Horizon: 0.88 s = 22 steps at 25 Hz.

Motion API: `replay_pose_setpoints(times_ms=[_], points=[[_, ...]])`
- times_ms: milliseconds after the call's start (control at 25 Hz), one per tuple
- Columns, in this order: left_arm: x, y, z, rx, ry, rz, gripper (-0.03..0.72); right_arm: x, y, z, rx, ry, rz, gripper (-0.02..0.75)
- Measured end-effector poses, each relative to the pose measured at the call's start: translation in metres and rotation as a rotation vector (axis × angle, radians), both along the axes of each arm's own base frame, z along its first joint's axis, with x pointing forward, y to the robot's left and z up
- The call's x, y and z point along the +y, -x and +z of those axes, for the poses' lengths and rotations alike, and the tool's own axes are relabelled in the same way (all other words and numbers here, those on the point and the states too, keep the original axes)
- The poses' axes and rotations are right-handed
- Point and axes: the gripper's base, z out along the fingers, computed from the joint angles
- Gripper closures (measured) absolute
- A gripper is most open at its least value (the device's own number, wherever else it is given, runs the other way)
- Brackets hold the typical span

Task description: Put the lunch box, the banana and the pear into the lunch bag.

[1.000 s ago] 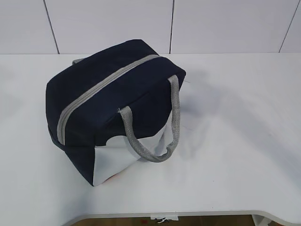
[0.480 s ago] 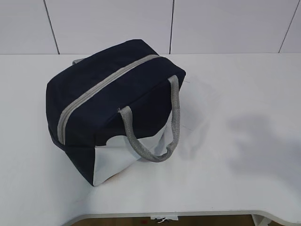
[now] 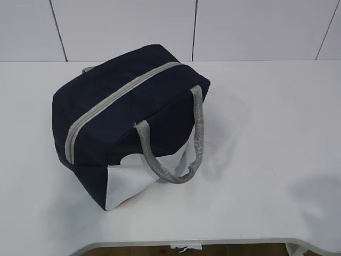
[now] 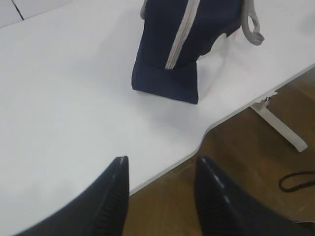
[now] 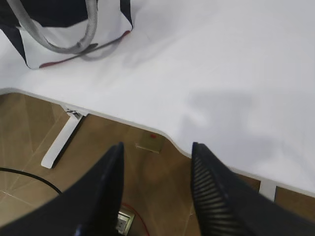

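Note:
The navy lunch bag [image 3: 125, 114] stands on the white table [image 3: 266, 133], its grey zipper [image 3: 114, 96] shut along the top and a grey handle [image 3: 181, 154] hanging over its white side patch. It also shows in the left wrist view [image 4: 187, 44] and the right wrist view [image 5: 74, 34]. The lunch box, banana and pear are out of view. My left gripper [image 4: 161, 169] is open and empty over the table's front edge. My right gripper [image 5: 157, 152] is open and empty over the front edge, right of the bag. Neither gripper shows in the exterior view.
The table's curved front edge [image 4: 211, 125] drops to a wooden floor with white table legs [image 4: 278, 125], a black cable [image 4: 298, 179] and a floor socket [image 5: 124, 217]. A white panelled wall [image 3: 256, 29] stands behind the table.
A shadow on the table's right side has slid from beside the bag toward the front right corner. The bag has not moved.

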Motion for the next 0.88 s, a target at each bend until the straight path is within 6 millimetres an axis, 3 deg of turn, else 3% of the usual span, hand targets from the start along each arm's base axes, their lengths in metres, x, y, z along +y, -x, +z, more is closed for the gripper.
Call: replay_pose_setpoints(times_ms=[120,160,280,400,880], points=[[0.001,0.003,-0.010,-0.020,0.012,-0.001,0.365,0.000,-0.001,-0.028,0.019,0.011,0.002,0.384],[-0.002,0.000,-0.026,-0.014,0.026,-0.012,0.373,0.001,-0.001,-0.037,0.012,0.012,0.002,0.384],[-0.006,-0.007,-0.037,0.011,0.025,-0.016,0.376,0.000,-0.001,-0.051,-0.024,0.001,0.001,0.384],[-0.010,-0.015,-0.047,0.009,0.031,-0.012,0.379,0.000,-0.003,-0.051,-0.056,0.002,-0.005,0.384],[-0.010,-0.017,-0.047,-0.003,0.039,-0.003,0.381,-0.002,-0.005,-0.052,-0.072,0.029,-0.025,0.384]])
